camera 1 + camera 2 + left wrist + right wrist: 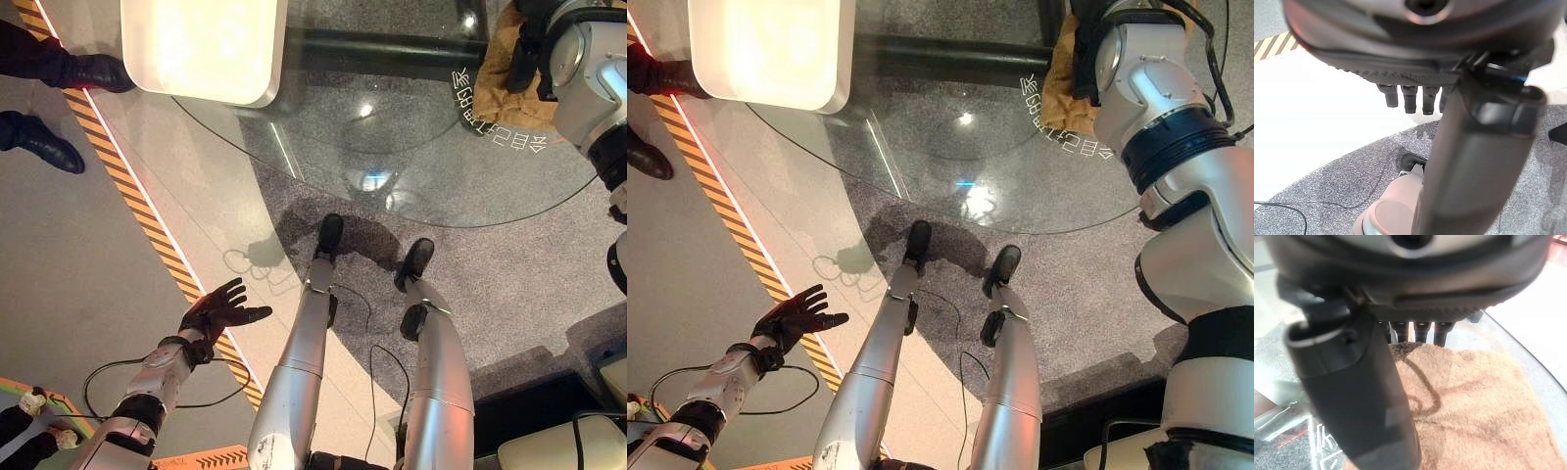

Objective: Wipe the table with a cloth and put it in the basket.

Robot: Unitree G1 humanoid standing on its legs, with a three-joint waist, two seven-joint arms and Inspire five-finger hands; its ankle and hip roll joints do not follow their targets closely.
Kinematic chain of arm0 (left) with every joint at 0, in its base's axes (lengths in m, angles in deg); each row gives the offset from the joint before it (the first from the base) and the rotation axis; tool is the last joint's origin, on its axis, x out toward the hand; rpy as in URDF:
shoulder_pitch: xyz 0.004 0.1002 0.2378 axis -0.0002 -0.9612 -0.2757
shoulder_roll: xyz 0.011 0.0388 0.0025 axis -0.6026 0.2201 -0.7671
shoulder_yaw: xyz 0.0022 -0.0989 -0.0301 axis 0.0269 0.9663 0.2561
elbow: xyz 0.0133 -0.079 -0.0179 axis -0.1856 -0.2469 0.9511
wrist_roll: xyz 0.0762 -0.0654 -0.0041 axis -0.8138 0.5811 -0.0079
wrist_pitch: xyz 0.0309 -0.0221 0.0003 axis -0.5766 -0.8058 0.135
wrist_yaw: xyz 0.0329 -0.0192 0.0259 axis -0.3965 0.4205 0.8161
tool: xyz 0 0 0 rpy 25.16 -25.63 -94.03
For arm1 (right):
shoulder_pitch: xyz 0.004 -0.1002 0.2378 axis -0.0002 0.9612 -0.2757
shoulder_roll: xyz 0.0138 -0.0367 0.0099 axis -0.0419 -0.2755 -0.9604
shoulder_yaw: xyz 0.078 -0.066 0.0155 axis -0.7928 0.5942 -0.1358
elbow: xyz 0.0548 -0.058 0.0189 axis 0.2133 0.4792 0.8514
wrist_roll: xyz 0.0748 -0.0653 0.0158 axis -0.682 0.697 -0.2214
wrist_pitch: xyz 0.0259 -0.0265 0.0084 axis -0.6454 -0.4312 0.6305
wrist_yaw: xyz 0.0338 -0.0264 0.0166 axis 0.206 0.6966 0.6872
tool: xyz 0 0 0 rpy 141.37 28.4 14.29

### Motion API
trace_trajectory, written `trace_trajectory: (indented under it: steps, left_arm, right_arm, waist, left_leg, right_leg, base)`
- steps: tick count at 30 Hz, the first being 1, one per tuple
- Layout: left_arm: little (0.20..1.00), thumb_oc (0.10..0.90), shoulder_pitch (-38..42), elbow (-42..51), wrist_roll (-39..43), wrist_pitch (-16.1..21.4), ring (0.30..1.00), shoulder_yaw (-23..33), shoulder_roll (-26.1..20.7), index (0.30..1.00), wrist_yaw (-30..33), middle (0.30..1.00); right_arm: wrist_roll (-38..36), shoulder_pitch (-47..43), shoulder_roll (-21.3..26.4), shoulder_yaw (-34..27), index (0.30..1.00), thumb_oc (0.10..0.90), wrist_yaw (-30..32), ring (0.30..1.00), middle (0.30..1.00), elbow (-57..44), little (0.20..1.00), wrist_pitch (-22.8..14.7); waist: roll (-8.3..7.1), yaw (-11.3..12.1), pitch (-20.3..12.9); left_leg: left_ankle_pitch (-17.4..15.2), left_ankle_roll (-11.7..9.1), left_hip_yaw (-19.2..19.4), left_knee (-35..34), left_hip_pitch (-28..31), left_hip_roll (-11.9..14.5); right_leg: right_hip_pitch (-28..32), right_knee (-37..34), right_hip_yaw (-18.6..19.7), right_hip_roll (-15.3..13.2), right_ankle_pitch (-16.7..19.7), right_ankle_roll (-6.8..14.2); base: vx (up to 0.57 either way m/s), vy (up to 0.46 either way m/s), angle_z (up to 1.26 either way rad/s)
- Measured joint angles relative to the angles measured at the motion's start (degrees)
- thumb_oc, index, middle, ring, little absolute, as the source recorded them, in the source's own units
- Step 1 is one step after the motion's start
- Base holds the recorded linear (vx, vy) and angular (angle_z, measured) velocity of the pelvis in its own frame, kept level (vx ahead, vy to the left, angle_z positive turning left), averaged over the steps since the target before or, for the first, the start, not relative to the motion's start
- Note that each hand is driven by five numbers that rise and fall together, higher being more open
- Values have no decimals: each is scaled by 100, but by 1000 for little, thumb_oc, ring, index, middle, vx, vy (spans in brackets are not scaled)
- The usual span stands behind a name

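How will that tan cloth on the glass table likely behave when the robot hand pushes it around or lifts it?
The cloth looks like soft terry, so it will probably sag and fold when lifted. It lies rumpled on the smooth glass table, so it should slide easily, perhaps bunching ahead of the right robot hand. It looks light.

The right hand (1087, 73) covers part of the cloth (1063, 103); the basket (211, 49) runs off the frame's top.

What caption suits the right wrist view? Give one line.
Right hand poised over the tan cloth lying on the glass table.
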Motion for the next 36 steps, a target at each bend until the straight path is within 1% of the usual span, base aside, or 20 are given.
trace_trajectory:
  steps: [36]
  left_arm:
    - [900,800,0,0,-31,2,900,0,0,900,-9,900]
  right_arm:
    - [19,-4,5,0,300,100,-4,300,300,8,200,-65]
  waist:
    - [1,0,0]
  left_leg:
    - [16,22,-1,-2,1,1]
  right_leg:
    - [0,-1,-2,-1,1,-1]
  base:
    - [0,0,0]
